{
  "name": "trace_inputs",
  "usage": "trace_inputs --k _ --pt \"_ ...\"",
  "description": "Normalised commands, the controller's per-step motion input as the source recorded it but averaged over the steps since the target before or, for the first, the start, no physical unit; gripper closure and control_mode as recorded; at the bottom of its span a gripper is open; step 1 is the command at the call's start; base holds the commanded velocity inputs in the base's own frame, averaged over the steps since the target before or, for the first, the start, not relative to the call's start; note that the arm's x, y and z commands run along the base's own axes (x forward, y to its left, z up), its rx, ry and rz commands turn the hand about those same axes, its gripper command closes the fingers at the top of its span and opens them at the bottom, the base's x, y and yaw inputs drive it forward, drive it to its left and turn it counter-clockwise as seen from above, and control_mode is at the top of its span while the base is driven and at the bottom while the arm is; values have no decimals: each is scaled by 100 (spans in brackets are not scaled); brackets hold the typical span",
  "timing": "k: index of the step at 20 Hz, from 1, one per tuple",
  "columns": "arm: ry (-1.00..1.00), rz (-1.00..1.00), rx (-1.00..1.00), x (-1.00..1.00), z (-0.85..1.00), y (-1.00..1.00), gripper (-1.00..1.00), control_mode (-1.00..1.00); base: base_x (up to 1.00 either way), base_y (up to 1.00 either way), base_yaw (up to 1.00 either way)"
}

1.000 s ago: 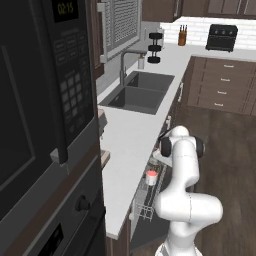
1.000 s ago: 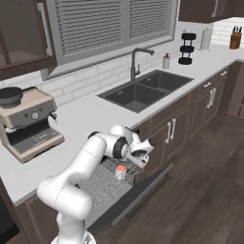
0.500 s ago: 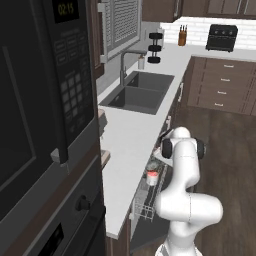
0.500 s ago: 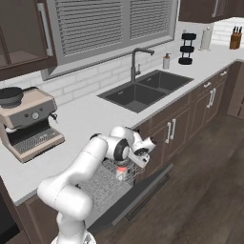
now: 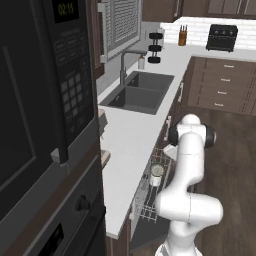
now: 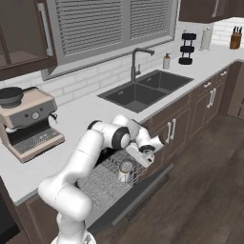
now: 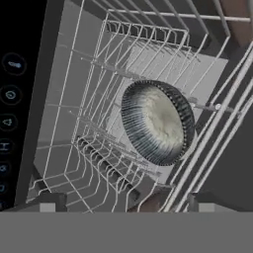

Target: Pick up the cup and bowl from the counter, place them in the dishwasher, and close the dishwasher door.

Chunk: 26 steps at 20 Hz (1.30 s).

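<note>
bowl (image 7: 158,122): 1 | sink (image 6: 143,90) basins: 2 | faucet (image 6: 136,61): 1 | coffee machine (image 6: 28,124): 1

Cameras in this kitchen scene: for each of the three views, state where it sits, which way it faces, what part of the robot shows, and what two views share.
Left base view: behind the arm's left, facing forward along the counter; arm at lower right.
Right base view: behind its right, facing the sink and open dishwasher; arm at lower left, gripper over the rack.
Hand view: on the hand, facing down into the rack at the bowl; finger tips at bottom.
Shared: both base views show the bowl in the rack.
</note>
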Motion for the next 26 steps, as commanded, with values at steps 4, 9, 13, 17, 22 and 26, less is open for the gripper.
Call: trace_inputs --k 4,9,13,17,22,26 --pt "-10 -8 0 -100 46 0 -100 -100 0 0 0" --pt "-12 -15 0 -100 90 -3 -100 -100 0 0 0" --pt "-2 -15 0 -100 91 -9 -100 -100 0 0 0" --pt "-8 -8 0 -100 43 -34 -100 -100 0 0 0" --pt "-8 -9 14 -100 7 -64 -100 -100 0 0 0" --pt "-1 -10 30 -92 0 -69 -100 -100 0 0 0"
